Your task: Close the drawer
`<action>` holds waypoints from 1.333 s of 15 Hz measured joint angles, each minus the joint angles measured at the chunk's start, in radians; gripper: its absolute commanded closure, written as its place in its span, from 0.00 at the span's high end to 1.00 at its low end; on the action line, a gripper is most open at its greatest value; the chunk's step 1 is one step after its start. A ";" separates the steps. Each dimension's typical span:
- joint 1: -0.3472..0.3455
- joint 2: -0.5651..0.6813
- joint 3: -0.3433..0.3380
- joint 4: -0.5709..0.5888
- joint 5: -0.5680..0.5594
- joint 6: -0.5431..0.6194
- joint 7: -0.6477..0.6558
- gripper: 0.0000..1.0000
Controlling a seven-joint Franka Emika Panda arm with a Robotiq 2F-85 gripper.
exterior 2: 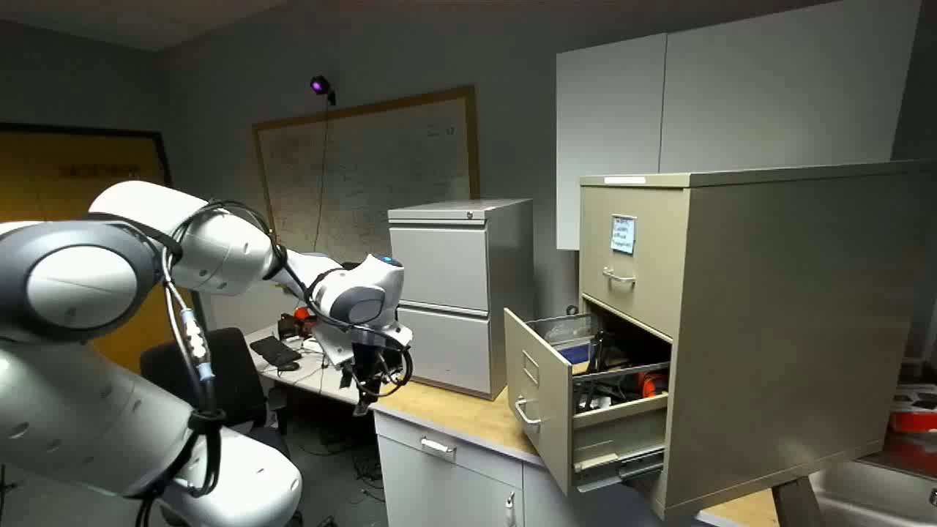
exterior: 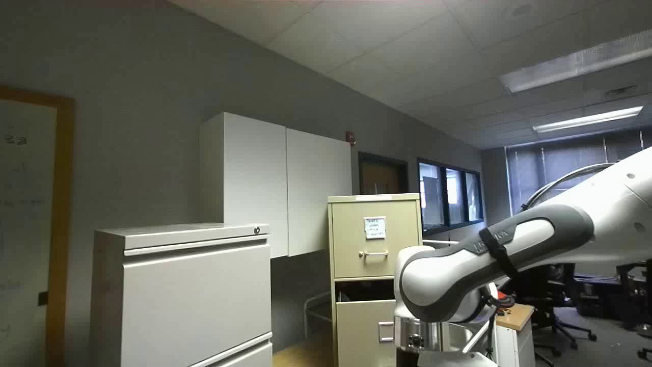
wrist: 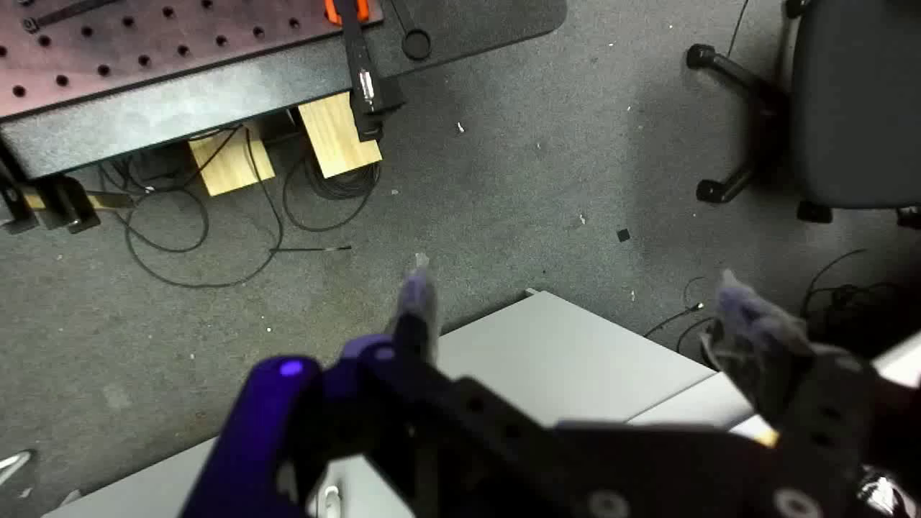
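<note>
The drawer (exterior 2: pixel 550 391) is the lower beige-tan drawer of the narrow filing cabinet (exterior 2: pixel 790 315). It is pulled well out, with tools and other items inside, and a handle and label holder on its flat front. In an exterior view the drawer front (exterior: pixel 359 326) shows below a dark opening, its right part hidden by my arm. The upper drawer (exterior 2: pixel 637 252) is shut. My gripper (exterior 2: pixel 368 391) points down, left of the drawer front and apart from it. In the wrist view the gripper (wrist: pixel 573 278) has its fingers wide apart and empty. The drawer is out of the wrist view.
A wide white-grey cabinet (exterior 2: pixel 439 263) stands on the wooden counter (exterior 2: pixel 454 413) behind my gripper. White base cupboards (exterior 2: pixel 446 476) are under the counter. White wall cupboards (exterior 2: pixel 776 95) hang above. A dark chair (exterior 2: pixel 212 373) and a perforated table (wrist: pixel 173 79) are nearby.
</note>
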 measured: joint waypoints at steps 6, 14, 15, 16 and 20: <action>0.000 0.000 0.000 0.000 0.000 0.000 0.000 1.00; -0.033 0.002 0.029 0.001 -0.082 0.024 0.000 1.00; -0.037 0.005 0.036 0.003 -0.107 0.032 0.000 1.00; -0.041 0.010 0.045 0.006 -0.135 0.038 0.000 1.00; -0.051 0.066 0.089 0.053 -0.294 0.062 0.000 0.74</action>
